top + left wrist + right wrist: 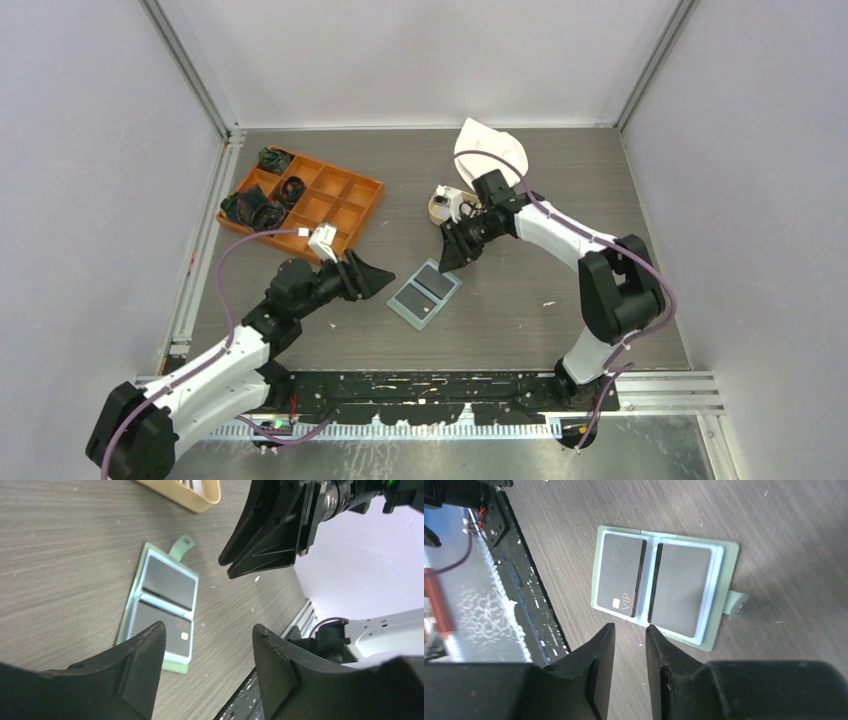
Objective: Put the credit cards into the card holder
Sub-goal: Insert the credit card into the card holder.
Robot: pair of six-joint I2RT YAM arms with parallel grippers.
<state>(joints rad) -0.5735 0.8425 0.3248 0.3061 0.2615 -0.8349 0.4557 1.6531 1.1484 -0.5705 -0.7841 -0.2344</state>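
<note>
Card holder [730,570] lies open flat mid-table, slightly nearer the near edge. Long axis diagonal, near-left to far-right. Snap tab [738,605] on the far-right short end, pointing toward the tan tray [200,502]. Sage-green leathery shell, pale blue-grey inner pockets, fold across the middle.

Two credit cards sit in it, one per half. VIP card [619,575] is dark and glossy with a small white square. Plain card [681,590] is matte grey. Both thin flat rectangles with rounded corners.

Left gripper [209,627] released, black fingers spread wide, nothing between them, just off the holder's near-left end. Right gripper [630,628] parted by a narrow slit, gripping nothing, above the holder's far-right end.

Table [560,200] is dark woodgrain. Orange compartment box [345,205] is toward the far-left corner.
</note>
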